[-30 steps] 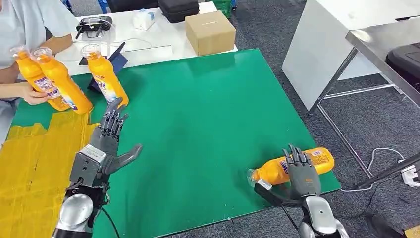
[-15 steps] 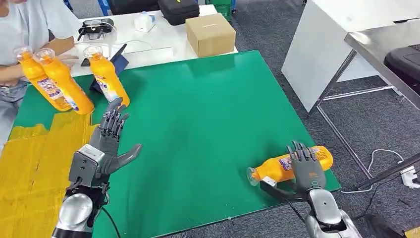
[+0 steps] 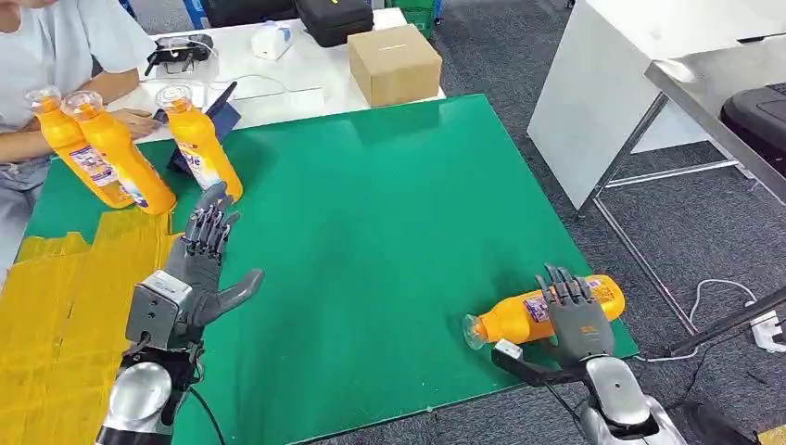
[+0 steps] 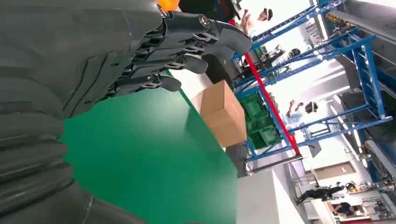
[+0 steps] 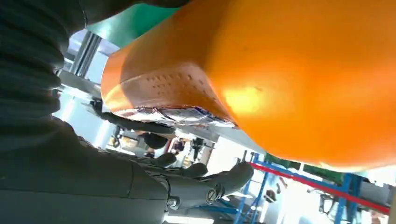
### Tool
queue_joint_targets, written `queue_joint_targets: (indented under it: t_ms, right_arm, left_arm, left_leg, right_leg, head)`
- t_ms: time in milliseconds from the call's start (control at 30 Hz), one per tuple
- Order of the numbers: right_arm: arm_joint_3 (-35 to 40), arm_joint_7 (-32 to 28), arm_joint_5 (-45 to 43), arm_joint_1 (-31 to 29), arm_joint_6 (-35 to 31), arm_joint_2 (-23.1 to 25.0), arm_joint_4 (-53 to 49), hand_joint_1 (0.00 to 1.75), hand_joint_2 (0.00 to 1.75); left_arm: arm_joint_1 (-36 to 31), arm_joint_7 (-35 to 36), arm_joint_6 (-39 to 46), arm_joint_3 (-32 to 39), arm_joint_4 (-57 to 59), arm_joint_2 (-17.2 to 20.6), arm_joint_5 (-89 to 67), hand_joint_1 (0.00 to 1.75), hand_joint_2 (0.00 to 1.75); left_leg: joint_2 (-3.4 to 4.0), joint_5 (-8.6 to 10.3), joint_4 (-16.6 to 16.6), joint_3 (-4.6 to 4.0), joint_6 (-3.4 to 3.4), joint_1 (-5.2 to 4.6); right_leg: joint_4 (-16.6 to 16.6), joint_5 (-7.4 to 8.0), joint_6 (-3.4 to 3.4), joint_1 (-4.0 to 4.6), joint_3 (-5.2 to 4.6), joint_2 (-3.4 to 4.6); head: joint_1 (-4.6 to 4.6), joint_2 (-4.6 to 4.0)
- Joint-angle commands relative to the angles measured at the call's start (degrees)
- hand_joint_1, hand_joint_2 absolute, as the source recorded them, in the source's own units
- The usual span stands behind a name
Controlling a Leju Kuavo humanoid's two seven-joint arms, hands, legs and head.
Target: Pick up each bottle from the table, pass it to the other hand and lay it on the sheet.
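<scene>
The right hand [image 3: 576, 315] reaches over the tabletop's near right corner, fingers spread across the orange plastic bottle [image 3: 542, 311] without closing on it. That bottle lies on its side on the green tabletop [image 3: 389, 204], clear cap toward the middle, label up. The left hand [image 3: 199, 269] hovers empty, fingers straight, beside the yellow sheet [image 3: 65, 297] at the left edge.

You see a matt green tabletop [image 3: 389, 213] with a crinkled yellow sheet [image 3: 56, 306] at its near left. The lying bottle [image 3: 538, 311] is glossy orange plastic with a printed paper label. The right hand [image 3: 575, 315] is dull grey plastic; the cardboard box [image 3: 394, 60] looks matt brown.
</scene>
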Motion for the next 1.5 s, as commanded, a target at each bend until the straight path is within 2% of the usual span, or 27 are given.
queue_joint_targets:
  t_ms: [33, 67, 133, 433, 567, 600, 633, 733, 800, 900, 1100, 1367, 1500]
  right_arm:
    - [-3.6, -2.6, -4.0, 4.3, 3.7, -4.2, 1.5, 0.00, 1.75]
    - [-3.7, -2.7, -4.1, 4.4, 3.7, -4.3, 1.6, 0.00, 1.75]
    - [-3.7, -2.7, -4.1, 4.4, 3.7, -4.3, 1.6, 0.00, 1.75]
    - [-4.7, -4.5, -6.0, 4.4, 3.4, -5.0, 3.3, 0.00, 1.75]
    - [-5.8, -4.5, -6.0, 4.5, 3.2, -5.3, 3.3, 0.00, 1.75]
    - [-6.1, -4.5, -6.1, 4.5, 3.2, -5.1, 3.4, 0.00, 1.75]
    - [-6.4, -4.7, -6.3, 4.2, 3.3, -5.1, 4.0, 0.00, 1.75]
    - [-7.0, -6.1, -7.2, 3.5, 3.5, -4.8, 6.0, 0.00, 1.75]
    - [-7.0, -6.2, -7.3, 3.4, 3.5, -4.7, 6.5, 0.00, 1.75]
    - [-7.2, -6.3, -7.4, 3.0, 3.5, -4.3, 7.6, 0.00, 1.75]
    - [-7.6, -7.1, -8.3, 1.5, 4.3, -3.3, 13.2, 0.00, 1.75]
    - [-6.5, -7.4, -8.1, 0.4, 4.7, -2.3, 15.9, 0.02, 1.75]
    - [-4.8, -7.0, -7.0, -0.4, 2.5, -1.7, 17.0, 0.00, 1.75]
  left_arm:
    - [-0.3, -0.3, -0.7, 0.8, 2.6, 0.2, 0.9, 0.00, 1.75]
    - [-0.3, -0.3, -0.7, 0.8, 2.6, 0.2, 0.9, 0.00, 1.75]
    - [-0.3, -0.3, -0.7, 0.8, 2.6, 0.2, 0.9, 0.00, 1.75]
    - [-0.7, -0.3, -0.8, 0.4, 3.2, 0.3, 0.9, 0.00, 1.75]
    - [-0.6, -0.3, -0.9, 0.4, 3.4, 0.3, 1.0, 0.00, 1.75]
    - [-0.6, -0.3, -0.9, 0.4, 3.5, 0.2, 1.0, 0.00, 1.75]
    - [-0.8, -0.3, -0.9, 0.4, 3.7, 0.2, 1.0, 0.00, 1.75]
    - [-1.3, -0.3, -1.2, 0.1, 4.1, 0.2, 1.3, 0.00, 1.75]
    - [-1.4, -0.3, -1.2, 0.0, 4.2, 0.2, 1.3, 0.00, 1.75]
    - [-1.6, -0.3, -1.3, -0.2, 4.5, 0.2, 1.3, 0.00, 1.75]
    - [-2.6, -0.3, -1.3, -1.2, 5.8, 0.4, 1.3, 0.00, 1.75]
    - [-2.9, -0.1, -1.4, -1.5, 6.1, 0.5, 1.4, 0.00, 1.75]
    - [-2.9, 0.1, -1.4, -1.5, 6.2, 0.5, 1.5, 0.00, 1.75]
  left_leg:
    - [-0.33, -0.06, 0.0, 0.12, -0.07, 0.06]
    - [-0.52, -0.13, 0.0, 0.21, -0.11, 0.10]
    - [-0.30, -0.11, 0.0, 0.12, -0.06, 0.05]
    - [-0.55, -0.22, 0.0, 0.25, -0.09, 0.17]
    - [-0.34, -0.16, 0.0, 0.16, -0.03, 0.09]
    - [-0.66, -0.32, 0.0, 0.36, -0.13, 0.22]
    - [-0.36, -0.18, 0.0, 0.19, -0.02, 0.10]
    - [-0.49, -0.24, 0.0, 0.28, -0.05, 0.16]
    - [-0.27, -0.17, -0.1, 0.15, 0.01, 0.07]
    - [-0.53, -0.24, 0.0, 0.27, -0.05, 0.17]
    - [-0.26, -0.16, -0.1, 0.22, 0.02, 0.12]
    - [-0.33, -0.36, 0.0, 0.60, -0.06, 0.24]
    - [-0.20, -0.59, -0.1, 0.99, 0.19, 0.25]
  right_leg:
    - [-0.1, -0.09, -0.09, 0.01, 0.17, -0.01]
    - [0.0, -0.18, -0.14, 0.02, 0.30, -0.01]
    - [0.0, -0.15, 0.01, 0.01, 0.18, 0.00]
    - [-0.1, -0.26, -0.06, 0.08, 0.37, 0.03]
    - [-0.1, -0.18, 0.02, 0.04, 0.23, 0.01]
    - [-0.1, -0.34, -0.14, 0.10, 0.48, 0.14]
    - [-0.1, -0.19, 0.01, 0.04, 0.26, 0.02]
    - [-0.1, -0.24, -0.05, 0.07, 0.38, 0.07]
    - [-0.1, -0.16, 0.05, 0.03, 0.20, 0.02]
    - [-0.1, -0.24, -0.05, 0.08, 0.38, 0.05]
    - [-0.2, -0.15, 0.05, 0.07, 0.28, 0.01]
    - [-0.3, -0.31, -0.05, 0.13, 0.43, 0.09]
    - [-0.5, -0.81, -0.15, 0.13, 0.58, 0.16]
  head:
    - [-0.02, 0.00]
    - [-0.02, 0.00]
    - [-0.02, 0.00]
    - [-0.02, 0.00]
    - [0.00, 0.00]
    - [-0.02, 0.00]
    - [-0.02, 0.00]
    - [-0.02, 0.00]
    - [-0.02, 0.00]
    - [0.00, 0.00]
    - [-0.02, 0.00]
    - [0.00, 0.00]
    - [0.00, 0.00]
